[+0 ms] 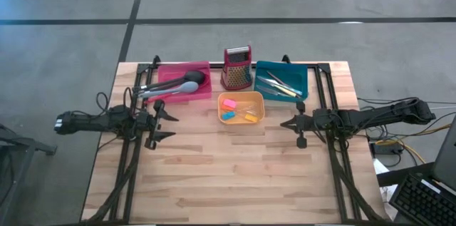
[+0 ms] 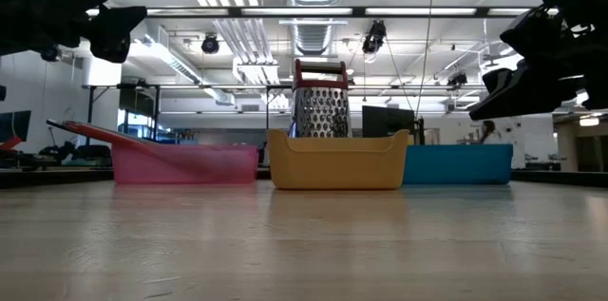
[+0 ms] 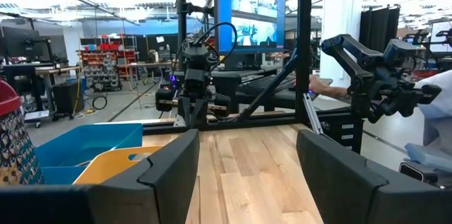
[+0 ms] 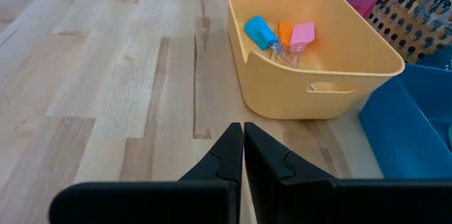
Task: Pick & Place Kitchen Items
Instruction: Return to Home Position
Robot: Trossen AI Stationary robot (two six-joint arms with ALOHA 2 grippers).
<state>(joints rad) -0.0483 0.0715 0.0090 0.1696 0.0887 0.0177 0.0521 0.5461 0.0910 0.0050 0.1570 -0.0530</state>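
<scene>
The kitchen items lie in three trays at the table's far side. Long black, grey and red utensils rest in the pink tray. Short pink, blue and orange pieces lie on the floor of the orange tray. Slim knives lie in the teal tray. My left gripper stands open at the table's left, in front of the pink tray, with nothing between its fingers. My right gripper is shut and empty above the bare wood, at the table's right near the orange tray.
A red box grater stands upright between the pink and teal trays, behind the orange one. Black frame rails run along both table sides. The near half of the wooden table is bare.
</scene>
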